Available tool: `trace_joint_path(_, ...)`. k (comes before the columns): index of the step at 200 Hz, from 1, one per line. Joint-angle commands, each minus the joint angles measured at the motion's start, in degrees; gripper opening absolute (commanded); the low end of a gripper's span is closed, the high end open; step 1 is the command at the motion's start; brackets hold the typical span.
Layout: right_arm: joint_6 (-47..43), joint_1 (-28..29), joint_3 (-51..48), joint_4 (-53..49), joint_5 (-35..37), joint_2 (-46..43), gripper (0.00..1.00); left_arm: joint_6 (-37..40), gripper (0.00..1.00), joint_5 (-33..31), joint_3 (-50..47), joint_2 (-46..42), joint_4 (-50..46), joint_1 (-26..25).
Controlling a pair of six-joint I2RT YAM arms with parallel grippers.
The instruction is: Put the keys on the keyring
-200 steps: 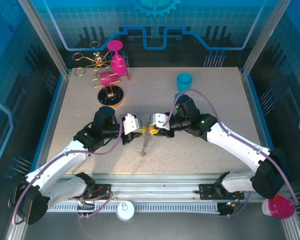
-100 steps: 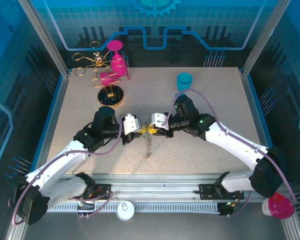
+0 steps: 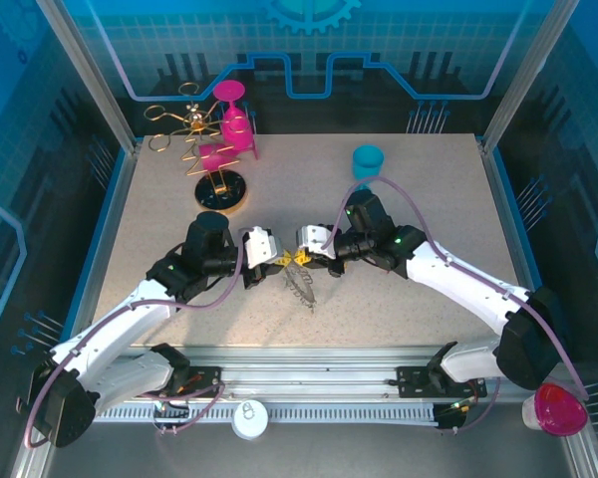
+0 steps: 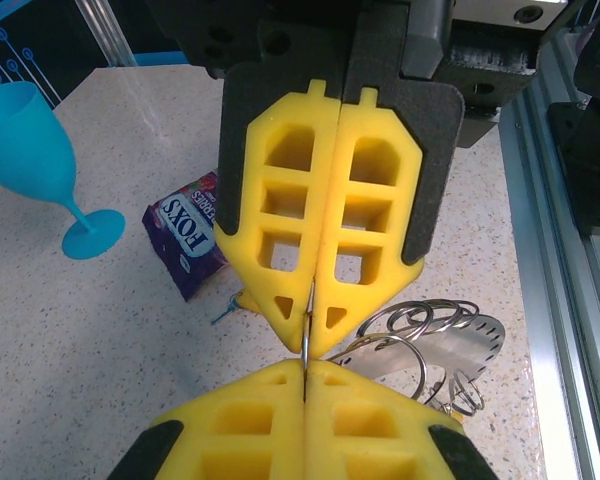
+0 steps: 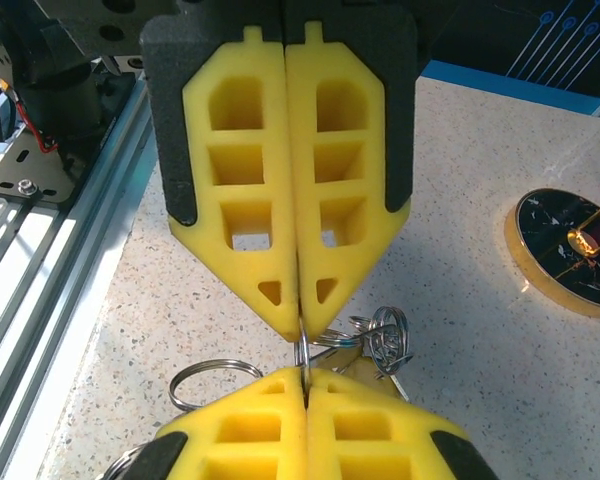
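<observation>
Midway, prob.: left gripper (image 4: 305, 375) and right gripper (image 4: 311, 325), both clamped fully closed, pinch the 1 keyring (image 3: 301, 287) tip-to-tip mid-table, chain dangling nearward. Only 1 of the keys (image 4: 242, 302) shows clearly, seemingly loose by the purple packet (image 4: 192, 240), so threading remains; 1 blue goblet (image 3: 368, 159) beyond.

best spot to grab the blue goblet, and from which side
Probably the thin stem, coming in level from the side. The goblet stands upright, its bowl looks too wide to pinch, and its foot lies flat.
</observation>
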Motion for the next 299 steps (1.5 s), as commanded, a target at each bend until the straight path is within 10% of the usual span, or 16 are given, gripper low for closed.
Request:
trace_joint_path(1, 2.2, -0.3, -0.3, 4.3, -5.1, 0.1, 0.0, -1.9, 0.0, 2.7, -0.2, -1.0, 4.5, -0.6)
trace_joint_path(131, 3.9, -1.4, -1.2, 6.1, -9.1, 0.7, 0.0, -4.9, 0.0, 2.4, -2.0, -2.0, 7.6, -0.6)
trace_joint_path(170, 4.8, -2.1, -2.0, 7.0, -9.5, -0.5, 0.0, -5.1, 0.25, -0.1, -3.8, -4.5, 5.4, -0.6)
trace_joint_path(299, 6.7, -1.4, -1.5, 9.1, -11.3, 0.2, 0.0, -7.3, 0.17, 0.1, -4.3, -2.7, 5.7, -0.6)
